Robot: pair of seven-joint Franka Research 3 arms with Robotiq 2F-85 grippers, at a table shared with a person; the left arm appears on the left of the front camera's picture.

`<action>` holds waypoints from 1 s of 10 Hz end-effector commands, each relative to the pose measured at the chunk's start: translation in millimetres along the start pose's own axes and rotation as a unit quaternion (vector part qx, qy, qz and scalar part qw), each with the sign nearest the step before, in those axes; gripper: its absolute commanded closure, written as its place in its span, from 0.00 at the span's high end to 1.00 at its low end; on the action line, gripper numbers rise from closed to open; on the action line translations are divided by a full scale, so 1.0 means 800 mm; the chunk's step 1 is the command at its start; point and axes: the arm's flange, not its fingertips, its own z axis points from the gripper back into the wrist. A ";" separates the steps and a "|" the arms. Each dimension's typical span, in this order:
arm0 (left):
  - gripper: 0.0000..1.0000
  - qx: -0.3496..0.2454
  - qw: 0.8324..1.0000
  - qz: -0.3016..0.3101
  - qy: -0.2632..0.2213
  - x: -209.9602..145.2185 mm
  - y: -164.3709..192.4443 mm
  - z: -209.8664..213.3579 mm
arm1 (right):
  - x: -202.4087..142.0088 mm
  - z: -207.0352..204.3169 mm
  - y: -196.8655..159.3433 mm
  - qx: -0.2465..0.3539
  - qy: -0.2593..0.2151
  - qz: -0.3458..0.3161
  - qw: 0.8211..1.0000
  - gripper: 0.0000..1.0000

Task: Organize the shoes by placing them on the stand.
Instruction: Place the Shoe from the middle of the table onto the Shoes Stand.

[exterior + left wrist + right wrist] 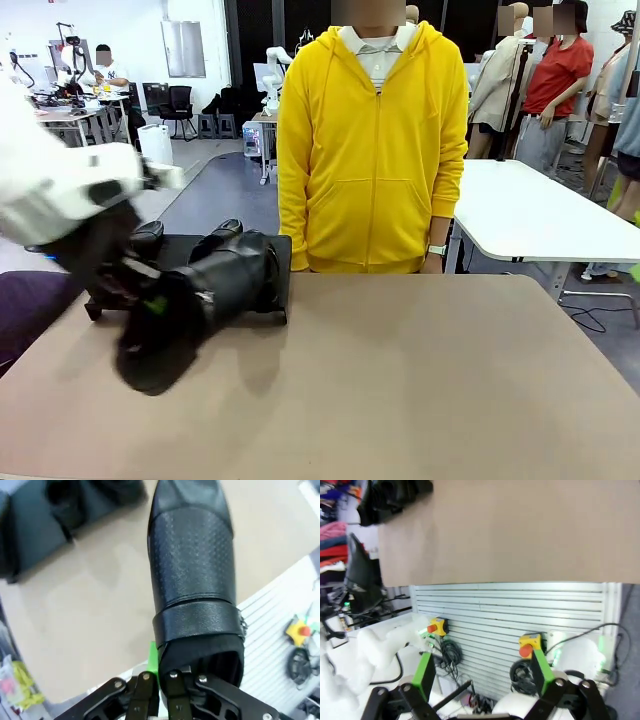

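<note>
My left gripper (155,300) is shut on the heel rim of a glossy black shoe (215,290), which hangs tilted well above the table in front of the stand (283,262). In the left wrist view that shoe (192,580) points away from my left gripper (157,667), and one green pad (152,656) presses on its collar. Three more black shoes (145,236) (226,231) rest on the stand at the table's far left. The right gripper (484,672) is open and holds nothing; it hangs off the table's near edge.
A person in a yellow hoodie (372,150) stands at the far side, arms hanging down. The tan table (430,380) is bare to the right of the stand. Below the table's near edge (510,582) are a slatted panel and yellow emergency buttons (529,645).
</note>
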 end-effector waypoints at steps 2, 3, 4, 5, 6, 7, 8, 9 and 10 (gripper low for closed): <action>0.00 -0.011 0.994 0.091 -0.053 -0.076 0.074 0.027 | 0.002 0.004 0.003 0.017 0.001 0.012 1.000 1.00; 0.00 -0.023 0.990 0.118 -0.074 -0.092 0.089 0.023 | 0.002 0.004 0.003 0.017 0.001 0.012 1.000 1.00; 0.00 -0.030 0.981 0.175 -0.085 -0.095 0.093 0.018 | 0.002 0.004 0.003 0.017 0.001 0.012 1.000 1.00; 0.00 -0.008 0.995 0.093 -0.045 -0.030 0.084 0.072 | 0.002 0.004 0.003 0.017 0.001 0.012 1.000 1.00; 0.00 -0.008 0.995 0.093 -0.045 -0.030 0.084 0.072 | 0.002 0.004 0.003 0.017 0.001 0.012 1.000 1.00; 0.00 -0.008 0.995 0.093 -0.045 -0.030 0.084 0.072 | 0.002 0.004 0.003 0.017 0.001 0.012 1.000 1.00; 0.00 -0.008 0.995 0.093 -0.045 -0.030 0.084 0.072 | 0.002 0.004 0.003 0.017 0.001 0.012 1.000 1.00; 0.00 -0.008 0.995 0.093 -0.045 -0.030 0.084 0.072 | 0.002 0.004 0.003 0.017 0.001 0.012 1.000 1.00; 0.00 -0.008 0.995 0.093 -0.045 -0.030 0.084 0.072 | 0.002 0.004 0.003 0.017 0.001 0.012 1.000 1.00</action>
